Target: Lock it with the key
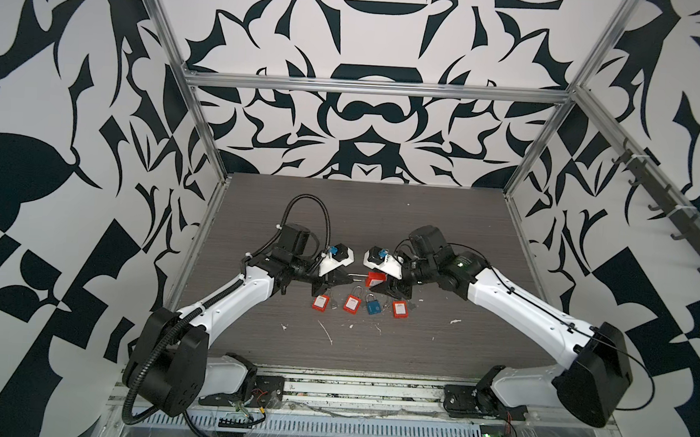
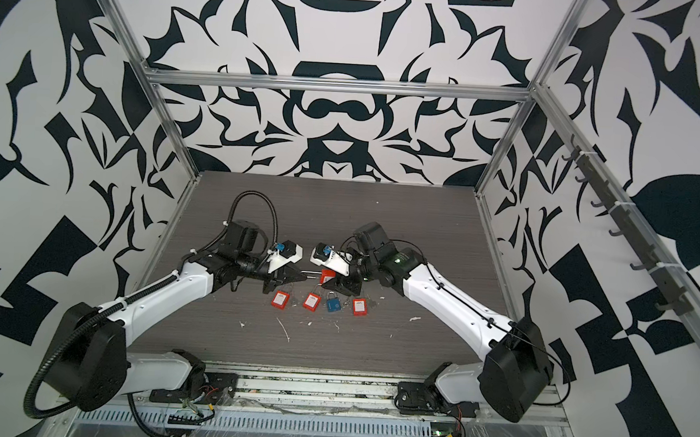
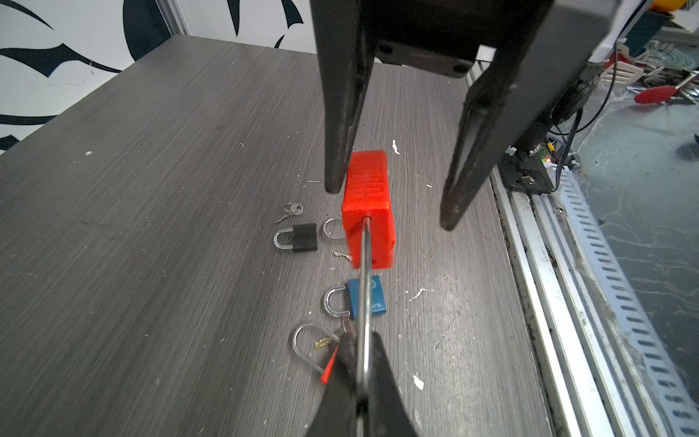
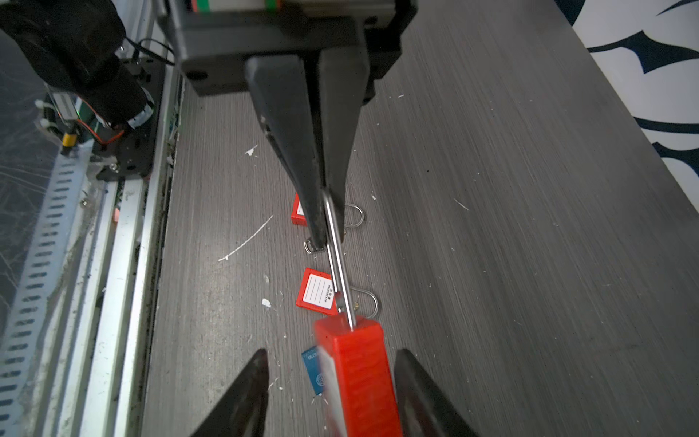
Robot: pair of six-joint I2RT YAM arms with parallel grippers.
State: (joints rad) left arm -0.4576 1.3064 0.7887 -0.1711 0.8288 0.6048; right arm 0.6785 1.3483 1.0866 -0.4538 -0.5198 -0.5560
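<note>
Red padlock [image 3: 370,204], shackle in left claw [image 3: 362,340]

Six padlocks show: three red padlocks [image 1: 320,302] [image 1: 350,303] [image 1: 399,309] lying in the near row, a fourth red padlock [image 1: 375,277] raised just beyond them, one blue padlock [image 1: 373,308], one black padlock [image 3: 299,237], and at least three small keys [image 3: 290,212].

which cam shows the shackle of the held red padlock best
The right wrist view: the shackle runs in clear sight from the shut left pincer to the red padlock body. The left wrist view shows it end-on as a thin line. In both top views only a short silver stub of it shows.
</note>
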